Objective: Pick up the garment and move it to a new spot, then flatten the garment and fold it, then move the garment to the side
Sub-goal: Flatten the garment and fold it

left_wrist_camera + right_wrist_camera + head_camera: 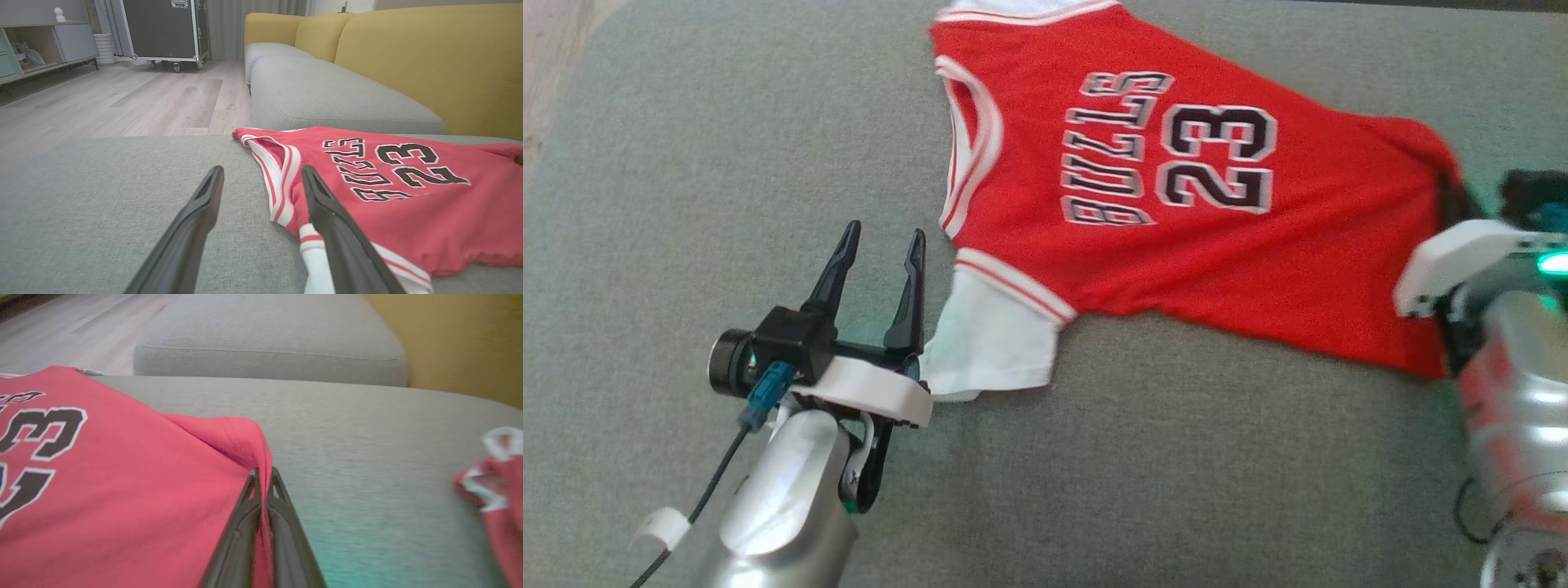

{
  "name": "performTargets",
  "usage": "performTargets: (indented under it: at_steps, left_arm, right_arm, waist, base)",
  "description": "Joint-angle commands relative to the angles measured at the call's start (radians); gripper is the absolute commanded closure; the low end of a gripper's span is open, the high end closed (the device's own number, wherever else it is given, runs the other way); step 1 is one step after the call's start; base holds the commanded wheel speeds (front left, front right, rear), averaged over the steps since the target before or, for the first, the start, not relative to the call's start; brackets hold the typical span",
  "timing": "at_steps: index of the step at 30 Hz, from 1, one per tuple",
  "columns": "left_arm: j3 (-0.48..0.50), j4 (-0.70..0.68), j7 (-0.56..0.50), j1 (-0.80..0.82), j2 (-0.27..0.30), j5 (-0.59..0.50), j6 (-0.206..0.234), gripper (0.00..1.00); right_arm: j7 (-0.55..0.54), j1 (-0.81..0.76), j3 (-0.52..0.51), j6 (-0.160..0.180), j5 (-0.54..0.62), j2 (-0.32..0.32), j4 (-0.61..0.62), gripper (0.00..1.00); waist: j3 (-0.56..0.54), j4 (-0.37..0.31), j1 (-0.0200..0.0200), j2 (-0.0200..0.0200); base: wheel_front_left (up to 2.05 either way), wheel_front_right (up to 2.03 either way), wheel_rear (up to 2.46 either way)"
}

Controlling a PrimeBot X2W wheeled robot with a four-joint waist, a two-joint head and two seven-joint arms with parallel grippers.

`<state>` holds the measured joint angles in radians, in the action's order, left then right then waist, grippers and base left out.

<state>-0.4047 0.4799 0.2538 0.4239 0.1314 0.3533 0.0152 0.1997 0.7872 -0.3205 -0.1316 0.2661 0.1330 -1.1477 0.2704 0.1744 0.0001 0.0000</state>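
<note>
A red garment (1176, 245), a jersey with "BULLS 23" in black and white sleeves, lies spread on the grey sofa cushion (727, 122). My left gripper (885, 230) is open just left of the near white sleeve (996, 343). In the left wrist view its fingers (262, 169) straddle bare cushion and the garment's (408, 212) neckline edge, holding nothing. At the garment's right end my right gripper (1454, 200) is shut on a raised fold of red cloth. The right wrist view shows the garment (122, 490) pinched between its closed fingers (264, 471).
A second grey cushion (327, 94) and the yellow sofa back (429, 61) lie beyond. Wooden floor (122, 98), a black wheeled case (163, 28) and a shelf unit (36, 45) are off the cushion's edge. Another red and white cloth (498, 490) lies to the right.
</note>
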Motion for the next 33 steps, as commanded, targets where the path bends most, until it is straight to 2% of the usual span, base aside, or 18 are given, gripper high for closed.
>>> performTargets:
  at_steps: [1, 7, 8, 15, 19, 21, 24, 27, 30, 33]
  left_arm:
    - [0.042, -0.024, 0.008, 0.034, 0.011, -0.013, -0.007, 0.0]
    - [0.054, -0.02, 0.008, 0.031, 0.004, -0.022, -0.013, 0.0]
    - [0.06, -0.018, 0.008, 0.028, 0.005, -0.024, -0.015, 0.0]
    - [0.079, -0.011, 0.008, 0.02, 0.011, -0.029, -0.02, 0.0]
    - [0.097, -0.008, 0.008, 0.01, 0.014, -0.024, -0.023, 0.0]
    - [0.106, -0.005, 0.008, 0.004, 0.013, -0.016, -0.028, 0.0]
    - [0.117, 0.002, 0.008, -0.005, 0.011, -0.007, -0.035, 0.0]
    - [0.128, 0.009, 0.008, -0.016, 0.01, 0.0, -0.038, 0.0]
    - [0.139, 0.016, 0.008, -0.028, 0.011, 0.009, -0.04, 0.0]
    - [0.152, 0.02, 0.008, -0.032, 0.015, 0.016, -0.04, 0.0]
  right_arm:
    - [0.012, 0.026, -0.027, 0.001, 0.031, 0.026, 0.043, 1.0]
    - [-0.007, 0.001, -0.153, 0.001, 0.129, 0.045, 0.068, 1.0]
    - [-0.003, -0.005, -0.183, 0.001, 0.159, 0.03, 0.08, 0.0]
    - [0.043, 0.002, -0.228, 0.001, 0.205, -0.033, 0.114, 0.0]
    - [0.061, 0.004, -0.176, 0.001, 0.157, -0.071, 0.163, 0.0]
    - [0.061, -0.021, -0.106, 0.001, 0.088, -0.08, 0.236, 0.0]
    - [0.062, -0.104, 0.071, 0.001, -0.107, -0.082, 0.335, 0.0]
    - [0.062, -0.234, 0.199, 0.001, -0.258, -0.082, 0.472, 0.0]
    - [0.062, -0.363, 0.276, 0.001, -0.346, -0.082, 0.591, 0.0]
    - [0.062, -0.45, 0.311, 0.001, -0.396, -0.083, 0.688, 0.0]
  waist:
    - [-0.006, -0.008, -0.0001, 0.0]
    - [-0.021, -0.026, -0.0001, 0.0]
    - [-0.027, -0.034, -0.0001, 0.0]
    - [-0.055, -0.066, -0.0001, 0.0]
    - [-0.08, -0.1, -0.0001, 0.0]
    - [-0.093, -0.12, -0.0001, 0.0]
    - [-0.113, -0.147, -0.0001, 0.0]
    - [-0.131, -0.176, -0.0001, 0.0]
    - [-0.141, -0.204, -0.0001, 0.0]
    - [-0.137, -0.232, -0.0001, 0.0]
  base:
    - [0.0, 0.0, 0.0]
    - [0.0, 0.0, 0.0]
    - [0.0, 0.0, 0.0]
    - [0.0, 0.0, 0.0]
    - [0.0, 0.0, 0.0]
    - [0.0, 0.0, 0.0]
    - [0.0, 0.0, 0.0]
    - [0.0, 0.0, 0.0]
    - [0.0, 0.0, 0.0]
    - [0.0, 0.0, 0.0]
